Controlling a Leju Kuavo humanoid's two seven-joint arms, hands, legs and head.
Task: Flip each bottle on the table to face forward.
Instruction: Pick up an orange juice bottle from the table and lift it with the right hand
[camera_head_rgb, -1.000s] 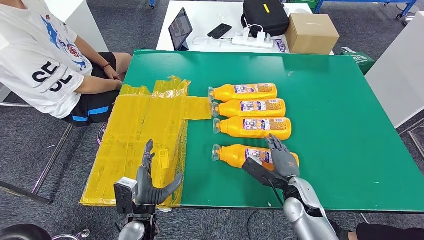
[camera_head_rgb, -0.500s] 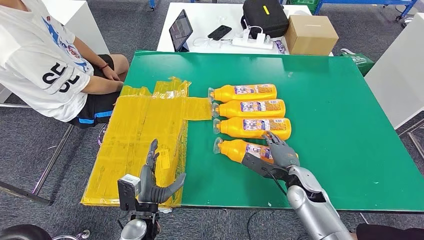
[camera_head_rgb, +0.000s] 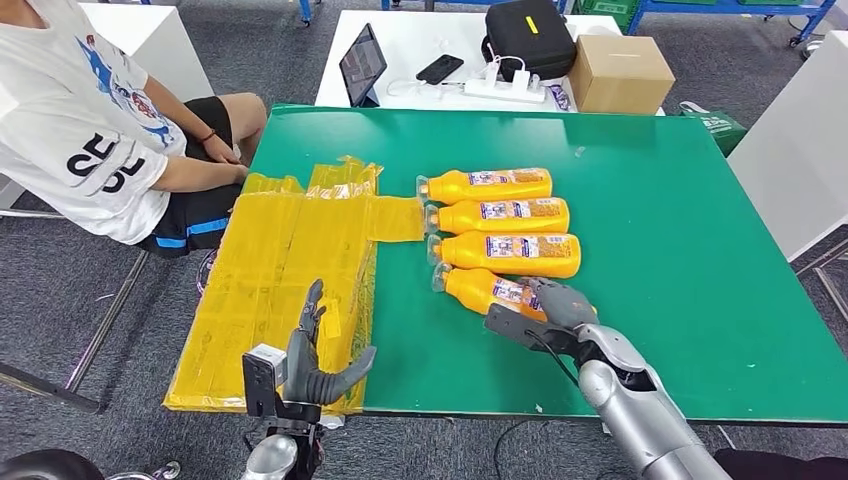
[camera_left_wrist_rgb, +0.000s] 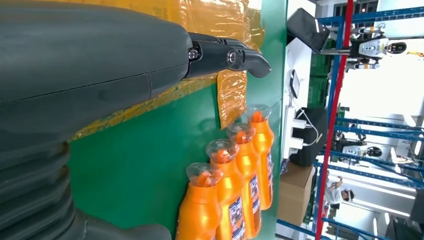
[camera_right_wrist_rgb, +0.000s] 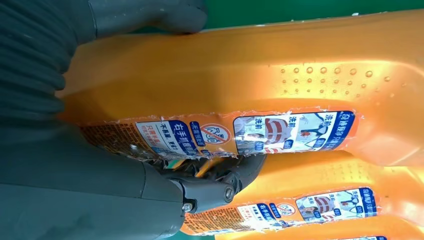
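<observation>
Now the right hand (camera_head_rgb: 556, 312) is wrapped around the nearest bottle (camera_head_rgb: 488, 292), just below centre of the head view, thumb on the near side and fingers (camera_right_wrist_rgb: 220, 187) curled around its far side. That bottle lies slightly tilted, cap toward the left, close against the third bottle (camera_head_rgb: 505, 254). Above it, two more bottles (camera_head_rgb: 487, 185) (camera_head_rgb: 498, 216) lie in a neat row on the green table (camera_head_rgb: 680, 250). At lower left, the left hand (camera_head_rgb: 310, 365) hovers with fingers spread, holding nothing, over the yellow plastic sheet (camera_head_rgb: 280, 270). A seated person (camera_head_rgb: 90, 120) occupies the upper left.
</observation>
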